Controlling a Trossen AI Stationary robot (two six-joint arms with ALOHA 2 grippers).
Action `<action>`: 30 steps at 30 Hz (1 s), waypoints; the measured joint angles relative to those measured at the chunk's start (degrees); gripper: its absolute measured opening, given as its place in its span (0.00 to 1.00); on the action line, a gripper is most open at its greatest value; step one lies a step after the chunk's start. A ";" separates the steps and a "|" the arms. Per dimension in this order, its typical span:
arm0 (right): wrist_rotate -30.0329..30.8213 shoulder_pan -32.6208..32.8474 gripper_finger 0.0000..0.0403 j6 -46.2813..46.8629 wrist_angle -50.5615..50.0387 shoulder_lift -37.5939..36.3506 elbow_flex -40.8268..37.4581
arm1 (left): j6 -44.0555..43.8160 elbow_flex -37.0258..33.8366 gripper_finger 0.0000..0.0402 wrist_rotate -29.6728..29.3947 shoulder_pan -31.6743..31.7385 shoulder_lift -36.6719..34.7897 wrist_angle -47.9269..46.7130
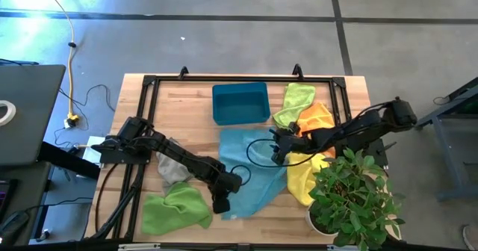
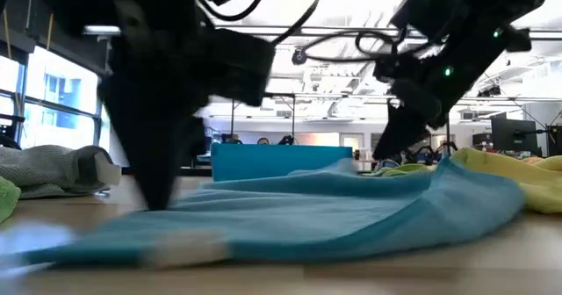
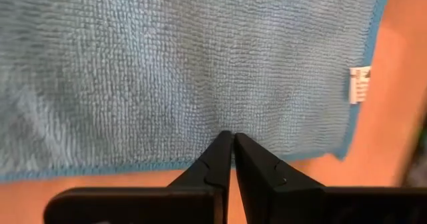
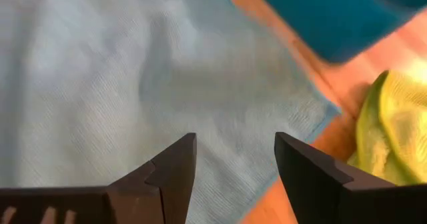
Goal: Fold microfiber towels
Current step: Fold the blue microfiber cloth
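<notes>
Now the light blue towel (image 1: 250, 178) lies flat on the desk (image 1: 187, 116). Left fingers (image 3: 231, 144) are pressed together at its edge. Right fingers (image 4: 293, 151) stand wide apart just above its far corner.

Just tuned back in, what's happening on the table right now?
Both arms are over the light blue towel, spread flat mid-table. The left pincer is shut at its left edge, by the corner with the white tag; whether cloth is pinched is not visible. The right pincer is open above the towel's far corner near the teal bin. Grey, green, lime, orange and yellow towels lie around, unfolded.
</notes>
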 joint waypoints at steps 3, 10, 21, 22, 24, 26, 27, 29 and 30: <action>-0.19 -0.37 0.49 0.00 -0.09 2.50 0.00 | -0.91 -0.23 0.04 4.98 -0.14 0.19 -1.39; -0.42 -0.39 0.49 -1.92 4.23 7.51 0.09 | 3.88 1.19 0.04 4.15 0.37 -0.12 -2.69; -18.41 -0.35 0.49 1.12 0.66 3.89 0.10 | 9.37 4.07 0.04 -3.71 0.15 -5.49 -7.99; -18.64 -0.31 0.49 1.12 0.13 2.78 0.05 | 9.44 4.30 0.04 -4.61 0.15 -5.93 -8.43; -18.61 -0.30 0.49 0.41 -0.69 0.23 0.07 | 9.53 4.38 0.04 -6.76 0.20 -7.36 -11.34; -16.21 -0.37 0.49 -1.83 -2.41 -2.12 0.07 | 10.81 5.03 0.04 -10.23 0.41 -7.76 -10.70; -13.84 -0.41 0.49 -3.35 -2.29 -2.74 0.07 | 12.04 4.93 0.04 -12.58 0.64 -8.18 -11.87; -8.68 -0.48 0.49 -6.23 -2.98 -4.30 0.07 | 14.87 4.79 0.04 -17.87 1.15 -8.66 -12.01; -6.31 -0.75 0.49 -7.39 -2.88 -4.74 0.07 | 16.41 4.84 0.04 -20.49 1.60 -8.66 -11.31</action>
